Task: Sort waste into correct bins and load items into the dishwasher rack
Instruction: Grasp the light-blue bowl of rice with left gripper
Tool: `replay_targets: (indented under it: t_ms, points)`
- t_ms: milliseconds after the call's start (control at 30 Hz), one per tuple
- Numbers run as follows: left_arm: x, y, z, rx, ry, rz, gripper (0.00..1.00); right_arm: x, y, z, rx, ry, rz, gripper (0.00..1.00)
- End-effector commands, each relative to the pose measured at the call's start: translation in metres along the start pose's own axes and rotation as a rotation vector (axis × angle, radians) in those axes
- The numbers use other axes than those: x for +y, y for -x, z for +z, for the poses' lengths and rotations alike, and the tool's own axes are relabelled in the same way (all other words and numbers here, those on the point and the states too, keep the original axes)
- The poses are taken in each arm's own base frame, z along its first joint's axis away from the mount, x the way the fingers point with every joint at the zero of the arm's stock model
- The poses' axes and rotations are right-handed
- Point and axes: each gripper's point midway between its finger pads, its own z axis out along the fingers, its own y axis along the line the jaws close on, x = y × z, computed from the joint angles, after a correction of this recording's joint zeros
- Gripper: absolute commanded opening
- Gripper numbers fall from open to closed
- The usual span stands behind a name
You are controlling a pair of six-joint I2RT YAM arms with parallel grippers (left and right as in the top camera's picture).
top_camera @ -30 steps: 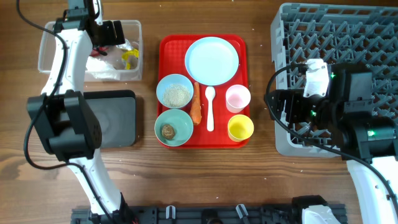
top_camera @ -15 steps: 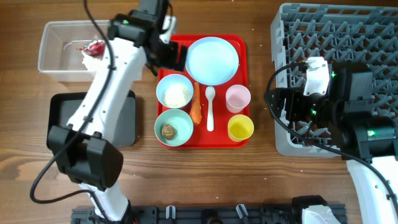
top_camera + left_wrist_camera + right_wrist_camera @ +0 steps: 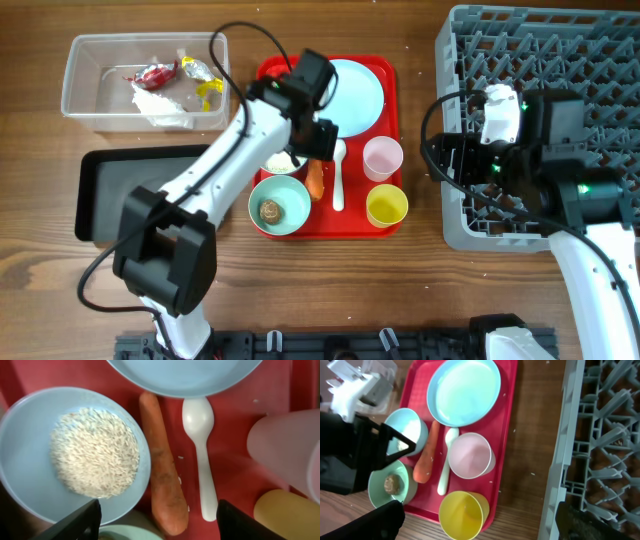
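My left gripper [image 3: 316,152] is open and empty, hovering over the orange carrot [image 3: 162,475] on the red tray, between the rice bowl [image 3: 20,445] and the white spoon [image 3: 200,450]. The carrot lies flat between its two fingers. The second bowl [image 3: 290,215] holds the brown lump [image 3: 270,210]. The blue plate [image 3: 350,95], pink cup [image 3: 382,157] and yellow cup [image 3: 386,205] stand on the tray. The clear tub [image 3: 90,95] holds red and yellow wrappers and tissue. My right gripper [image 3: 450,165] is open and empty at the grey rack's [image 3: 560,90] left edge.
The black bin [image 3: 110,195] lies left of the red tray [image 3: 395,120], below the clear tub. My left arm stretches across the gap between bin and tray. Bare wood runs between the tray and the rack.
My left arm has swung from the clear tub across to the tray and now hovers over the carrot. The wrappers and tissue stay in the tub. My right arm has shifted only slightly.
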Motion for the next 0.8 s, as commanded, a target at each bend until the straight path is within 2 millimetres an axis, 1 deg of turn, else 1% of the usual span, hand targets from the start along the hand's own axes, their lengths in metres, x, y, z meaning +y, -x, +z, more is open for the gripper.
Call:
replay_targets:
  t_ms: [0,67,200,233,400,467,533,600,700,767]
  points:
    - [0.015,-0.013,0.025,0.009,0.075,-0.007,0.66,0.001,0.002,0.004,0.014,0.006,0.007,1.0]
    - [0.021,-0.017,0.036,-0.001,0.092,-0.009,0.61,0.001,0.001,0.004,0.019,0.006,0.01,1.0]
    - [0.021,-0.017,0.051,-0.034,0.081,-0.009,0.39,0.001,0.001,0.004,0.02,0.006,0.01,1.0]
    - [0.021,-0.018,0.053,-0.036,0.08,-0.009,0.36,0.001,0.0,0.004,0.023,0.006,0.011,1.0]
    - [0.024,-0.024,0.06,-0.03,0.085,-0.009,0.31,0.001,-0.002,0.004,0.029,0.005,0.013,1.0]
    - [0.024,-0.021,0.06,-0.04,0.084,-0.01,0.25,0.001,-0.003,0.004,0.035,0.004,0.014,1.0]
    - [0.022,-0.018,0.06,-0.055,0.079,-0.01,0.14,0.0,-0.005,0.004,0.041,0.003,0.016,1.0]
    - [0.025,-0.016,0.063,-0.061,0.094,-0.01,0.08,0.0,-0.005,0.004,0.042,0.003,0.016,1.0]
    - [0.026,-0.019,0.074,-0.039,0.104,-0.009,0.05,0.0,-0.005,0.004,0.04,0.003,0.015,1.0]
    - [0.027,-0.023,0.082,-0.02,0.109,-0.008,0.04,0.0,-0.004,0.004,0.04,0.003,0.015,1.0]
